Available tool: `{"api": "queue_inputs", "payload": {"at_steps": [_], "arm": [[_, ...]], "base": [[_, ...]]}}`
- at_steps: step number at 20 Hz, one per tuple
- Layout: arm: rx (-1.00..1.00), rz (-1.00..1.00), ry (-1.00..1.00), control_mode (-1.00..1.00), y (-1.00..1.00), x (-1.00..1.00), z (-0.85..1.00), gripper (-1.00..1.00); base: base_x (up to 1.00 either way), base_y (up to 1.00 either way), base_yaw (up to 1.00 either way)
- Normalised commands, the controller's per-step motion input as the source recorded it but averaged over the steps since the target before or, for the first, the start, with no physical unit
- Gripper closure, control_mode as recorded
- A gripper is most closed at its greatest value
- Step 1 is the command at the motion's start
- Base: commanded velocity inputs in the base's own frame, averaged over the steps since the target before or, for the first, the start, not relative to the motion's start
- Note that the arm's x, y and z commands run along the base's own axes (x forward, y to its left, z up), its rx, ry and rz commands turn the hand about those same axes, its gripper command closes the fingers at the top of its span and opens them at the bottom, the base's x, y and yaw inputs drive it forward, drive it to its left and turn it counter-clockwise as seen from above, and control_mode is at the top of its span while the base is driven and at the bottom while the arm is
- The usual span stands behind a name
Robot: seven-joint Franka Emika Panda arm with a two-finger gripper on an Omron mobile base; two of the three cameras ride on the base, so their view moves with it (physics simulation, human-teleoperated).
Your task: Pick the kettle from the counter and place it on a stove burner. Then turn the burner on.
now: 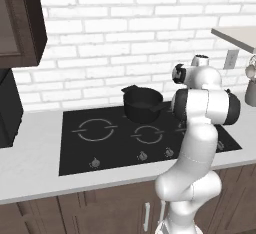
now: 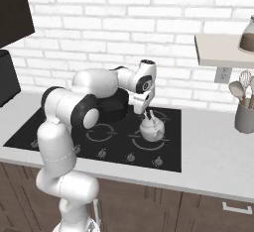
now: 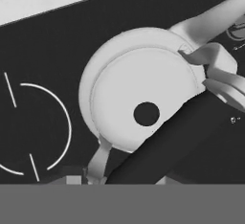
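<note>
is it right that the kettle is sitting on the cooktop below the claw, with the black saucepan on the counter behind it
Not quite. The black saucepan is not on the counter: the left base view shows it on the black glass cooktop, at the back. The rest holds: the kettle sits on the cooktop below the claw.

Robot arm (image 1: 192, 178): showing glossy white rounded shells, dark joint bands at shoulder and elbow, a round dark-centred cap near the wrist, thin pale fingers (image 2: 147, 115).

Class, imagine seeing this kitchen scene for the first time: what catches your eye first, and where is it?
The white arm stretches over the black cooktop, its claw just above a small silvery kettle sitting on the glass. Behind it, a black saucepan stands at the cooktop's back edge.
</note>
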Motion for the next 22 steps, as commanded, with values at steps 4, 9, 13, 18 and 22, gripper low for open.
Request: {"api": "queue_inputs", "payload": {"at_steps": [4, 9, 13, 18, 22], "arm": [[0.13, -0.01, 0.01, -1.00, -0.12, -0.07, 0.00, 1.00], [0.11, -0.01, 0.00, -1.00, -0.03, 0.00, 0.00, 1.00], [0.16, 0.00, 0.01, -1.00, 0.00, 0.00, 0.00, 1.00], [0.21, -0.01, 0.03, -1.00, 0.00, 0.00, 0.00, 1.00], [0.02, 0.00, 0.00, -1.00, 0.00, 0.00, 0.00, -1.00]], "base": [[0.00, 0.00, 0.00], [0.00, 0.00, 0.00], [0.00, 0.00, 0.00], [0.00, 0.00, 0.00], [0.00, 0.00, 0.00]]}}
